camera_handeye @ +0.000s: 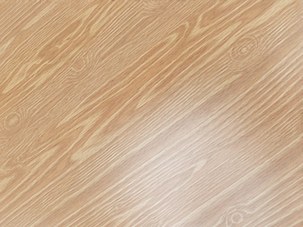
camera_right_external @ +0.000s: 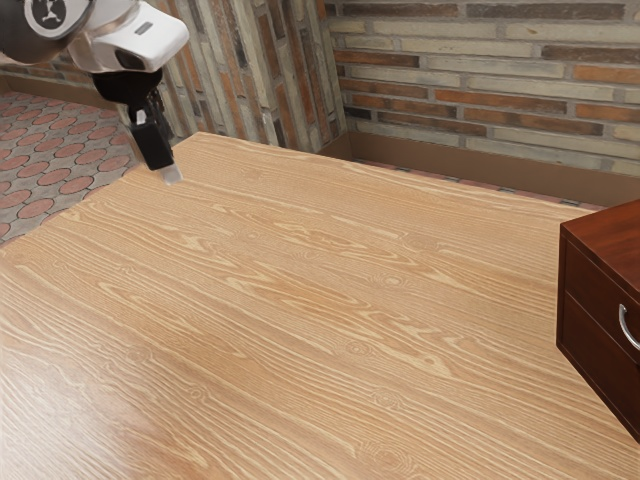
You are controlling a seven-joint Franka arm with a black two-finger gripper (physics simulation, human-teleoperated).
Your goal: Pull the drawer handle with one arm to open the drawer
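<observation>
Gripper [camera_right_external: 169, 174] hangs above the desk [camera_right_external: 320, 300], can't tell if clenched or released. Drawer [camera_right_external: 598, 292] looks shut. Its handle [camera_right_external: 628, 327] sits well apart from the gripper, across the desk and lower. Best approach: cross over, drop to handle height, square up before grasping.

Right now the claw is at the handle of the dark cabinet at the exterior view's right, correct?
No. The exterior view shows the claw at its upper left, far across the table from the handle; the cabinet is placed as stated.
</observation>
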